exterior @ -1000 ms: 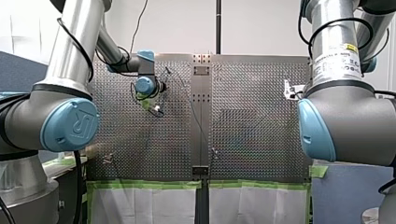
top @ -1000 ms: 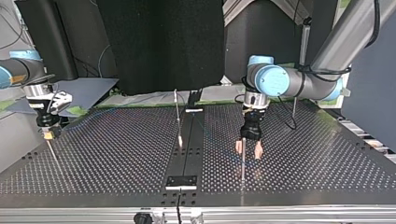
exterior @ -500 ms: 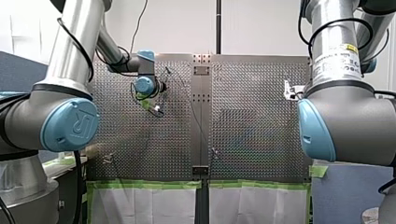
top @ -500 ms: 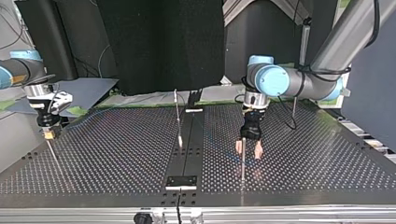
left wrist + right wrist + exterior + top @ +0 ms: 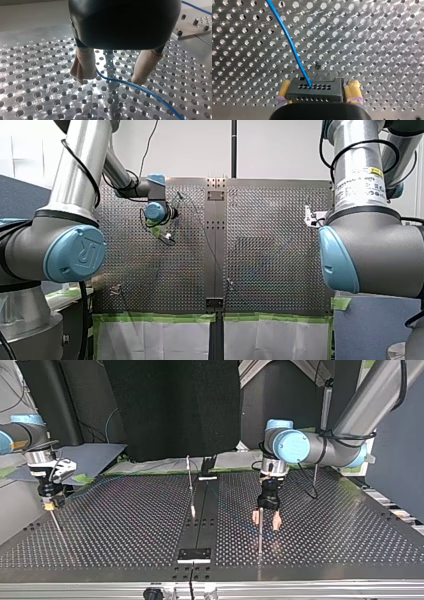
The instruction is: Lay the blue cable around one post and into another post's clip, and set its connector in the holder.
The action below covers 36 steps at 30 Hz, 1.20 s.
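Observation:
In the right wrist view a black connector (image 5: 314,90) sits against a grey holder on the perforated plate. The blue cable (image 5: 287,40) runs away from it. My right gripper (image 5: 318,87) stands open, its yellow pads (image 5: 352,90) close beside the connector's ends. It shows at the top view's left (image 5: 48,504). My left gripper (image 5: 266,521) is open too. Its beige pads (image 5: 83,66) straddle a thin post (image 5: 260,532), and the blue cable (image 5: 140,88) lies on the plate between them. In the front view my left gripper (image 5: 167,236) hangs over the plate's upper left.
A second thin post (image 5: 190,485) stands near the black centre strip (image 5: 200,525), which carries a small plate (image 5: 194,555) at its near end. In the front view, green tape (image 5: 160,317) edges the perforated table, and my right arm's elbow (image 5: 370,255) blocks that side.
At the top view's left my right gripper has shifted slightly left and up. My left arm and its gripper have stayed where they were.

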Each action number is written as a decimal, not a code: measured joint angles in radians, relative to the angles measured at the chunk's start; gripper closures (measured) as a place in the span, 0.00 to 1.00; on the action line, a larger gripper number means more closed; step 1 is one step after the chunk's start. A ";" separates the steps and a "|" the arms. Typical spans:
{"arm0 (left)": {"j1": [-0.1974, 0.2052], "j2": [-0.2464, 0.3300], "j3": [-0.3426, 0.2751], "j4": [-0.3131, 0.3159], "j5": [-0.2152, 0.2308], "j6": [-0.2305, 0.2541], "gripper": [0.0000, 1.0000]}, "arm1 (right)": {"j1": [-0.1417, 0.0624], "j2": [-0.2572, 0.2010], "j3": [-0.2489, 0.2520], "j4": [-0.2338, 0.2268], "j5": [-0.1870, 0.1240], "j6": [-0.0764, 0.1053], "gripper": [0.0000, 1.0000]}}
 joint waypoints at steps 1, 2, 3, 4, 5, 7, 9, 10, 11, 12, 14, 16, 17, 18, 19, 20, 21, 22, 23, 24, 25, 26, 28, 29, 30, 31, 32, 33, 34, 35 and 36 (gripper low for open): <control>0.000 0.000 0.000 0.000 0.000 0.000 0.00 | 0.000 0.000 0.000 -0.001 0.000 0.002 0.13; 0.000 0.000 0.000 0.000 0.000 0.001 0.00 | 0.000 0.000 0.000 -0.001 0.000 0.004 0.13; 0.000 0.000 0.000 0.000 0.000 0.002 0.00 | 0.000 0.000 0.000 -0.001 0.000 0.006 0.13; 0.000 0.000 0.000 0.000 0.000 0.003 0.00 | 0.000 0.000 0.000 -0.001 0.001 0.007 0.13; 0.000 0.000 0.000 0.000 0.000 0.004 0.00 | 0.000 0.000 0.000 -0.001 0.001 0.008 0.13; -0.001 0.000 0.000 0.000 0.000 0.005 0.00 | 0.000 0.000 0.000 -0.001 0.001 0.011 0.13; 0.000 0.000 0.000 0.000 0.000 0.006 0.00 | 0.000 -0.001 0.000 -0.001 0.001 0.014 0.13; 0.000 0.000 0.000 0.000 0.000 0.006 0.00 | 0.000 -0.001 0.000 0.000 0.001 0.014 0.13; -0.001 0.000 0.000 0.000 0.000 0.006 0.00 | 0.000 -0.001 0.000 0.001 0.002 0.014 0.13; 0.000 0.000 0.000 0.000 -0.001 0.006 0.00 | 0.001 -0.001 0.000 0.002 0.003 0.015 0.13; -0.001 0.000 0.000 0.000 -0.001 0.006 0.00 | 0.001 -0.001 0.000 0.005 0.004 0.015 0.13; 0.000 0.000 0.000 0.000 -0.001 0.007 0.00 | 0.001 -0.002 0.000 0.007 0.005 0.017 0.13; 0.000 0.000 0.000 0.000 -0.001 0.008 0.00 | 0.001 -0.003 0.000 0.007 0.005 0.017 0.13; 0.000 0.000 0.000 0.000 -0.001 0.008 0.00 | 0.001 -0.004 0.000 0.007 0.005 0.017 0.13; 0.000 0.000 0.000 0.000 -0.001 0.008 0.00 | 0.002 -0.006 0.000 0.008 0.006 0.018 0.13; 0.000 0.000 0.000 0.000 -0.001 0.009 0.00 | 0.003 -0.008 0.000 0.008 0.006 0.018 0.13; 0.000 0.000 0.000 0.000 -0.001 0.009 0.00 | 0.004 -0.011 0.000 0.009 0.006 0.020 0.13; 0.000 0.000 0.000 0.000 -0.002 0.009 0.00 | 0.005 -0.012 0.001 0.009 0.006 0.023 0.13; -0.001 0.000 -0.001 0.000 -0.002 0.009 0.00 | 0.005 -0.013 0.001 0.009 0.006 0.027 0.13; -0.001 0.000 -0.001 0.000 -0.002 0.009 0.00 | 0.006 -0.014 0.001 0.009 0.006 0.033 0.13; -0.001 0.000 -0.001 0.000 -0.002 0.010 0.00 | 0.006 -0.014 0.001 0.009 0.006 0.037 0.13; -0.001 0.000 -0.001 0.000 -0.002 0.011 0.00 | 0.007 -0.014 0.001 0.009 0.006 0.042 0.13; -0.001 0.000 -0.001 0.000 -0.002 0.012 0.00 | 0.008 -0.013 0.001 0.009 0.006 0.050 0.13; -0.001 0.000 -0.001 0.000 -0.002 0.013 0.00 | 0.008 -0.013 0.000 0.009 0.007 0.052 0.13; -0.002 0.000 -0.001 0.000 -0.002 0.013 0.00 | 0.009 -0.013 0.000 0.009 0.007 0.054 0.13; -0.002 0.000 -0.001 0.000 -0.002 0.013 0.00 | 0.008 -0.013 0.000 0.010 0.007 0.054 0.13; -0.002 0.000 -0.001 0.000 -0.002 0.014 0.00 | 0.008 -0.011 -0.001 0.011 0.006 0.046 0.13; -0.001 0.000 -0.001 0.000 -0.002 0.014 0.00 | 0.006 -0.010 -0.002 0.016 0.003 0.023 0.13; -0.001 0.000 -0.001 0.000 -0.002 0.014 0.00 | 0.004 -0.009 -0.003 0.021 0.002 0.007 0.13; -0.002 0.000 -0.001 0.000 -0.002 0.014 0.00 | 0.003 -0.008 -0.003 0.024 0.001 0.000 0.13; -0.002 0.000 -0.001 0.000 -0.002 0.014 0.00 | 0.003 -0.008 -0.002 0.024 0.001 0.000 0.13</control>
